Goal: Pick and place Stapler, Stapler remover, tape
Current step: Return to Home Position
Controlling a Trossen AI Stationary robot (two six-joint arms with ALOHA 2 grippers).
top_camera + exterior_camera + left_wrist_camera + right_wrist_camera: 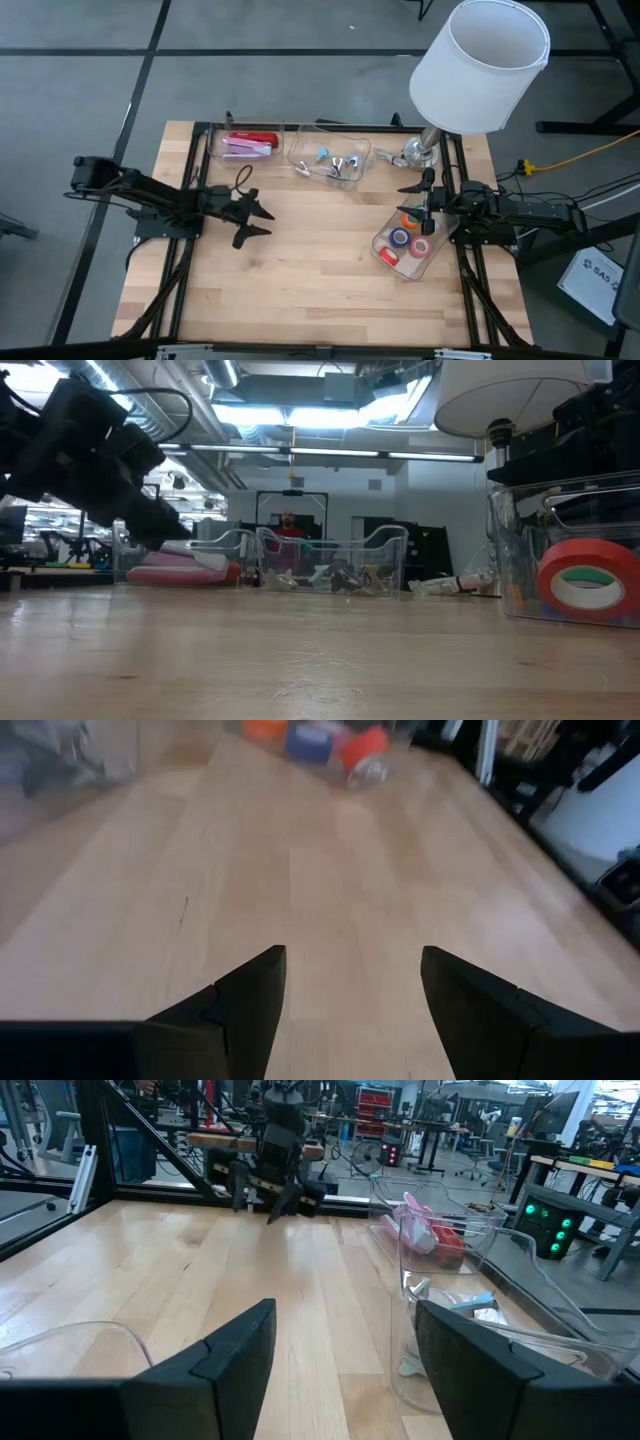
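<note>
Three clear bins stand on the wooden table. The far-left bin holds a pink and red stapler (250, 143), the middle one small silvery stapler removers (335, 163), and the right one (380, 252) several coloured tape rolls (408, 236). My left gripper (262, 222) hovers open over bare wood at the table's left middle, nothing between its fingers (255, 995). My right gripper (405, 200) waits open at the right edge, beside the tape bin, also holding nothing (345, 1320).
A white-shaded lamp (480, 65) stands at the far right corner, its metal base (420, 150) next to the middle bin. Bare wood (300, 270) stretches across the table's middle and near side. A black frame runs along the table's edges.
</note>
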